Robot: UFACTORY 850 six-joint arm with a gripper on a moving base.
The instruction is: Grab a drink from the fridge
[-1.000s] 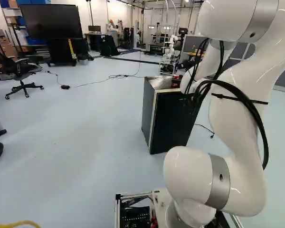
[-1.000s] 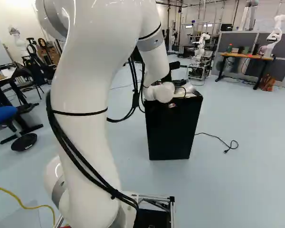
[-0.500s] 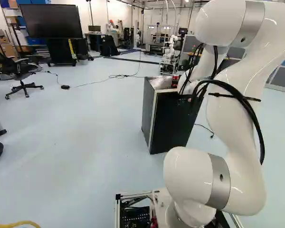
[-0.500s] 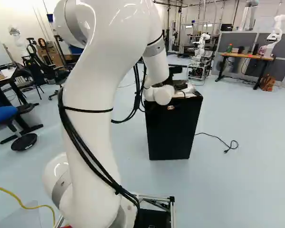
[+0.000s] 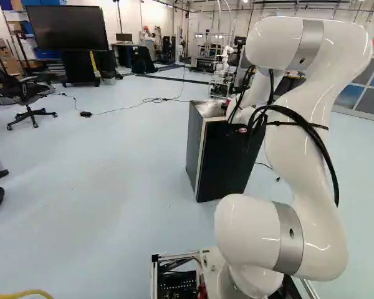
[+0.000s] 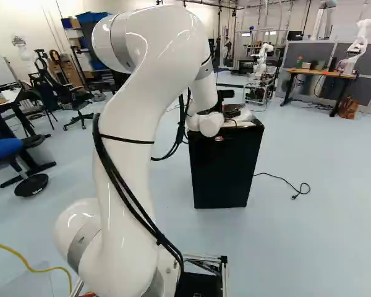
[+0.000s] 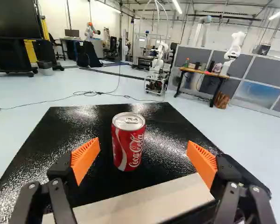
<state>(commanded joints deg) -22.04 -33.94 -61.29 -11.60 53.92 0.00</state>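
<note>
The big white arm (image 5: 308, 137) bends over toward the black fridge (image 6: 226, 173). I think the job is at the reaching part, with the grab still to do.

The fridge is a big box standing on the floor (image 5: 112, 168). It looks shut to me, and I can't see what is in it. A pale strip (image 7: 149, 200) runs along the near edge of its top.

The black pincer (image 7: 143, 144) is wide apart and has nothing in its grip. Its two orange pads (image 7: 85, 158) face each other with a big gap.

The red can (image 7: 129, 147) is the drink. It stands upright on top of the fridge, not inside, so I don't think the door needs opening. The can is ahead of the pincer, in line with the gap, but nearer to one pad than the other. Its little tab (image 7: 131, 120) lies flat and the lid looks closed, so I guess it is full, but I can't see in.

Next, the pincer should shift a bit so the can sits in the middle, go forward until a pad is on each side, then squeeze and lift. If it goes in crooked, one pad could bump the can and tip it over.
</note>
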